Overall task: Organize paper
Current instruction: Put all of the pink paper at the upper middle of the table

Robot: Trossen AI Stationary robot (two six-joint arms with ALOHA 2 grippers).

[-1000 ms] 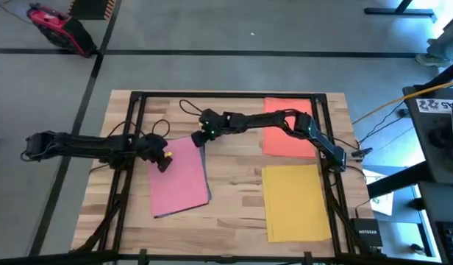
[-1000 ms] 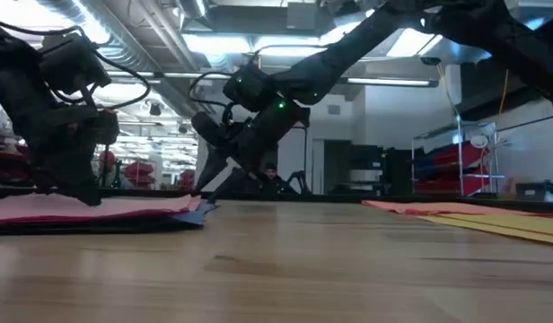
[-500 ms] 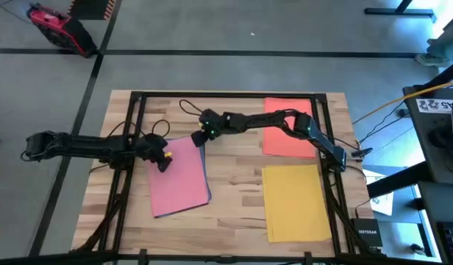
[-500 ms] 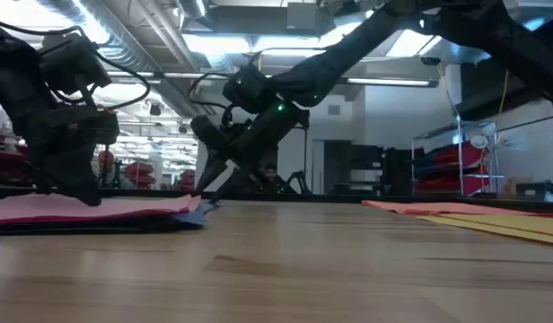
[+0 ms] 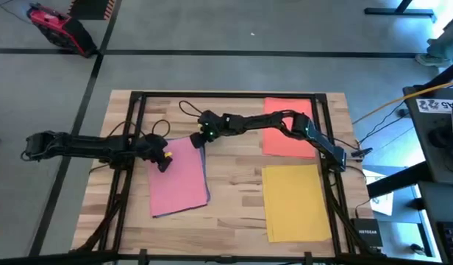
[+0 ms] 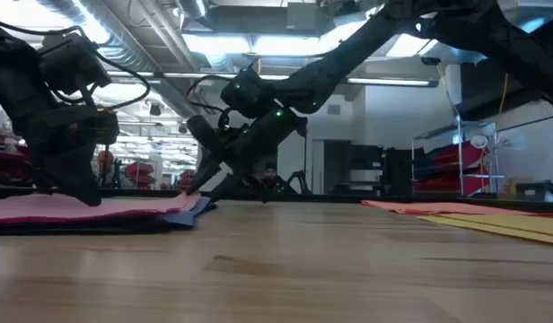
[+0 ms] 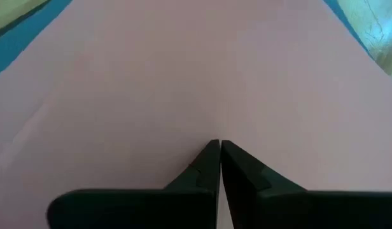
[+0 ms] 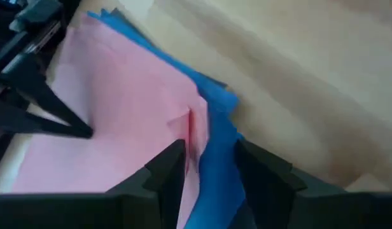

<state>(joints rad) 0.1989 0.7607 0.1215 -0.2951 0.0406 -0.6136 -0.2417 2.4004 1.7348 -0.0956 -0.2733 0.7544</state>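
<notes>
- The table [image 5: 234, 199], a pale butcher-block top with a dark frame, is seen on a grey floor crossed by dark tape lines; a red machine [image 5: 56, 26] is seen on the floor beyond the far-left corner, and cables and equipment off the right edge.
- The paper is found in three places, well apart; the task is judged to be partly done, since only the pink and blue sheets have yet been gathered into one pile.
- The yellow sheet [image 5: 296, 201] lies flat at the near right; the orange-red sheet [image 5: 285, 136] lies just beyond it at the far right; both are untouched by either arm.
- The pink sheet [image 5: 179, 180] lies left of centre on top of a blue sheet [image 8: 218, 146], whose edge is exposed along the right side and far corner; a darker layer is hinted at beneath in the low view, though this cannot be confirmed.
- The left gripper [image 7: 219, 149] is pressed onto the pink sheet near its far-left corner, jaws clenched together on nothing, seemingly pinning the stack.
- The right gripper [image 8: 209, 159] is placed at the stack's far-right corner, jaws parted astride the pink and blue edges; a small crease is seen in the pink there.
- Squaring this stack and bringing in the other two sheets is judged to remain.
</notes>
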